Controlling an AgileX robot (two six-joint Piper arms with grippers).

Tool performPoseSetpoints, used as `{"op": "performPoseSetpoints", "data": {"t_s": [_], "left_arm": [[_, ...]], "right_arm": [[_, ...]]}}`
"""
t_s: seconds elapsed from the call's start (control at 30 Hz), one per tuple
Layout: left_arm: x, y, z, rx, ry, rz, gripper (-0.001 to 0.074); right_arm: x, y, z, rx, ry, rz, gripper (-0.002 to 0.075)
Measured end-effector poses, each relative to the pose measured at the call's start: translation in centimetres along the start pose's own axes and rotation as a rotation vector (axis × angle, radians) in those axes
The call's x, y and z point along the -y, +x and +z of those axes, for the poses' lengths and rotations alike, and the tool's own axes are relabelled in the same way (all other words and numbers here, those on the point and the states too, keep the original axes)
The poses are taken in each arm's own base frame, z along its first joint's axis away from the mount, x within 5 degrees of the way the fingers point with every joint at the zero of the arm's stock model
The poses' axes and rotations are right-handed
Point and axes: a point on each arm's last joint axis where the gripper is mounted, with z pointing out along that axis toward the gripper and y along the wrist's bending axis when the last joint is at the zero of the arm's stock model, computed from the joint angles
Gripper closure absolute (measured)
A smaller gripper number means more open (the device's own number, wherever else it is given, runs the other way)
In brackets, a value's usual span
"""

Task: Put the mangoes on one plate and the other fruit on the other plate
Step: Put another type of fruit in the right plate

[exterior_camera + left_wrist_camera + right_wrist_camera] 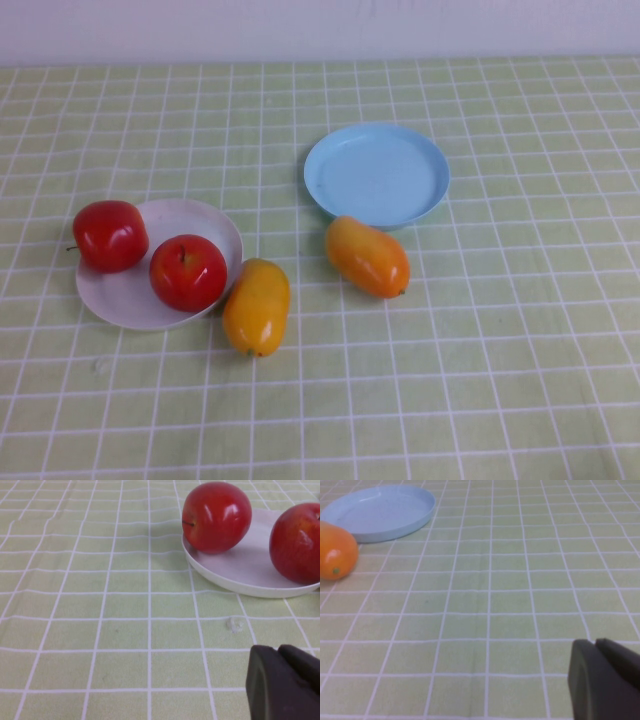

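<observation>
You are working over a pale green tablecloth (480, 360) with a white grid, a plain light wall behind it, and open cloth on the near side.

Start from your right gripper (607, 682): it sits low over bare cloth on the right side, jaws closed and holding nothing. Out of the high view, it shows only as a dark tip in its own wrist view. Ahead of it and off toward the middle of the table lies the right-hand mango (367, 256), just beside the near rim of the light blue plate (377, 175), perhaps touching it; that plate has nothing on it. This mango's long axis runs diagonally, its stem end toward the near right.

Your left gripper (285, 682) is likewise shut and empty, low over the cloth near the white plate (120, 295). Both red apples (188, 272) already rest on that plate, one toward its far left rim.

The second mango (257, 306) lies against the white plate's right edge, close beside the nearer apple, its long axis running near to far with a slight tilt.

In my judgement the right arm is the nearer one for the mango by the blue plate, and you would close across its narrow width.
</observation>
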Motion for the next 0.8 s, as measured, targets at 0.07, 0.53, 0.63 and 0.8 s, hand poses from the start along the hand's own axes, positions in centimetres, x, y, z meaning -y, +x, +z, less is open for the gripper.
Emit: {"op": "performPoseSetpoints", "data": {"t_s": [0.07, 0.53, 0.63, 0.8], "left_arm": [[0.0, 0.0, 0.0, 0.0, 0.0, 0.0, 0.0731], [0.0, 0.0, 0.0, 0.0, -0.001, 0.001, 0.0731], [0.0, 0.0, 0.0, 0.0, -0.001, 0.001, 0.0731], [0.0, 0.0, 0.0, 0.0, -0.001, 0.001, 0.0731]], "right_arm": [[0.0, 0.0, 0.0, 0.0, 0.0, 0.0, 0.0743], [0.1, -2.8, -0.4, 0.313, -0.066, 0.468, 0.0742], [0.5, -3.3, -0.6, 0.381, -0.07, 0.642, 0.0742], [0.4, -3.3, -0.6, 0.369, -0.085, 0.712, 0.0742]]}}
